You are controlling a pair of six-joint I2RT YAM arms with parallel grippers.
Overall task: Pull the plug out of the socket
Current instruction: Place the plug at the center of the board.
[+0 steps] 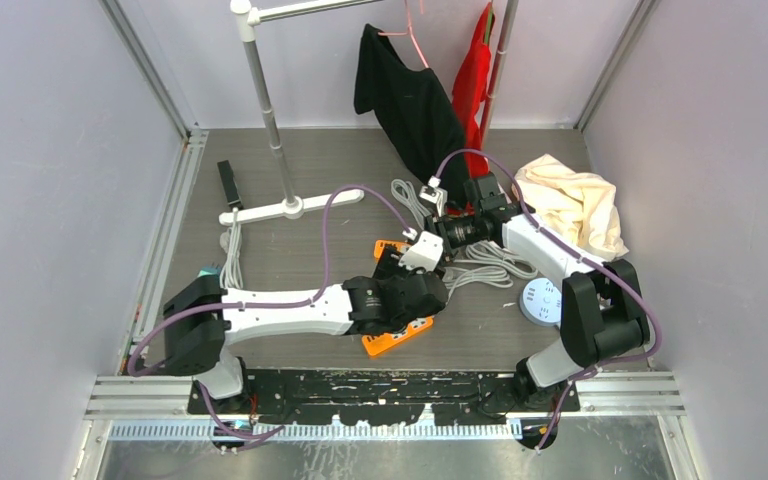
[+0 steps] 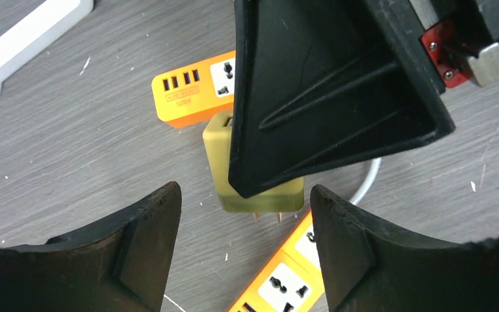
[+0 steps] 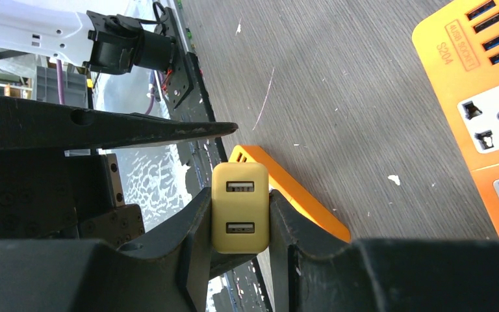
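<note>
Right end effector (image 3: 240,195): closed narrow on the plug (image 3: 240,211), one finger (image 3: 195,227) pressed to each side face. The plug is a yellow block with two USB ports on the face toward the right wrist camera.

Plug position: held above two power strips (image 1: 400,340), which are orange and lie flat on the surface (image 1: 280,255) at centre. In the left wrist view, two metal prongs (image 2: 260,218) show bare at the plug's lower edge, not seated in any socket. One strip (image 2: 195,88) shows beyond the plug and the other below it, with empty sockets facing up.

Left end effector (image 2: 243,195): spread wide and holding nothing, with its fingers (image 2: 136,234) standing either side of the plug and apart from it. From the top view, the left arm reaches in over the strips.

Other items: a bundle of white cable (image 1: 490,260) lies behind the strips. A round white disc (image 1: 540,301) sits to the right, and a cream cloth (image 1: 575,205) lies at the far right.
</note>
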